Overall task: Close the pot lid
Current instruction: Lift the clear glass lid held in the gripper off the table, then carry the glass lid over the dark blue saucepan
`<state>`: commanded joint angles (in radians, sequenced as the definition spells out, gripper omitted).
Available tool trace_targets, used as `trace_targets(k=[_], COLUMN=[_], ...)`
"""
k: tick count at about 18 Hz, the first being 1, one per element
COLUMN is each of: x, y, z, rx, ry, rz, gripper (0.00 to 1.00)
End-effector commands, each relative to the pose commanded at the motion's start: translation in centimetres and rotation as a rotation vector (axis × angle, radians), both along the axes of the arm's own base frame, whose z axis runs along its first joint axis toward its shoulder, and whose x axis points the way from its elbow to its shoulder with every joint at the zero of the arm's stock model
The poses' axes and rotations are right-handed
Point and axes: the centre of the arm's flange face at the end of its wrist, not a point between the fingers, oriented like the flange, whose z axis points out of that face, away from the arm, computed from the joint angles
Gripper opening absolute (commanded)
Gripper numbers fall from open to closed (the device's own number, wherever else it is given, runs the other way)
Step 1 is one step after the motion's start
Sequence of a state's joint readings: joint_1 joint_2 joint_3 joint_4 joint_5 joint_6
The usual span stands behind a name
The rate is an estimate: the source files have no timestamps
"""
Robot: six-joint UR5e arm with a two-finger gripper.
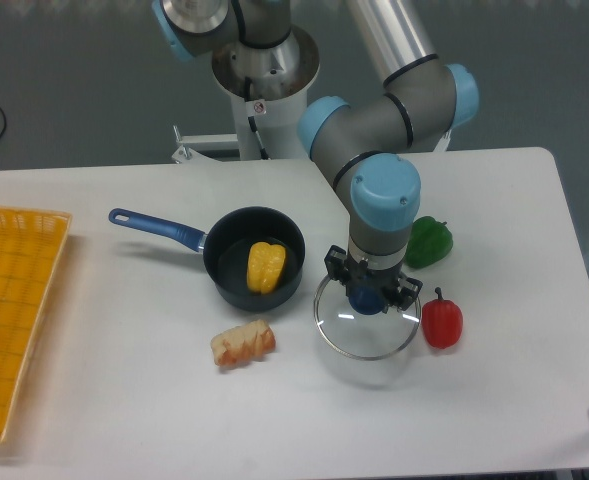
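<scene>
The dark navy pot (236,283) stands uncovered left of centre on the white table, its long blue handle (157,228) pointing left. A yellow vegetable (265,267) lies inside it. The glass lid (366,338) with a metal rim is to the right of the pot, apart from it. A shadow under the lid suggests it hangs slightly above the table. My gripper (367,297) comes straight down onto the lid's blue knob, with the fingers shut on either side of it.
A green pepper (430,241) lies behind the gripper to the right. A red pepper (442,321) touches or nearly touches the lid's right rim. A browned bread-like piece (242,343) lies in front of the pot. A yellow basket tray (9,320) occupies the left edge.
</scene>
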<state>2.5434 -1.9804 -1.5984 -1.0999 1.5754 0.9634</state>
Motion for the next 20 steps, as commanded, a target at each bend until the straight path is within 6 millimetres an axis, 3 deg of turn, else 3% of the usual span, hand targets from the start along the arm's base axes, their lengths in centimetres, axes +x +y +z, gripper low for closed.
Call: trace_targets(k=[7,12,20], x=[-0.1,0.0,3.1], y=[-0.4,-0.9,0.5], z=[-0.3,1.3,2.2], rx=[-0.004,0.012,0.000], ry=[-0.006,0.012,-0.011], rz=[0.005,0.011,-0.035], gripper=[0.45,0.45,0.45])
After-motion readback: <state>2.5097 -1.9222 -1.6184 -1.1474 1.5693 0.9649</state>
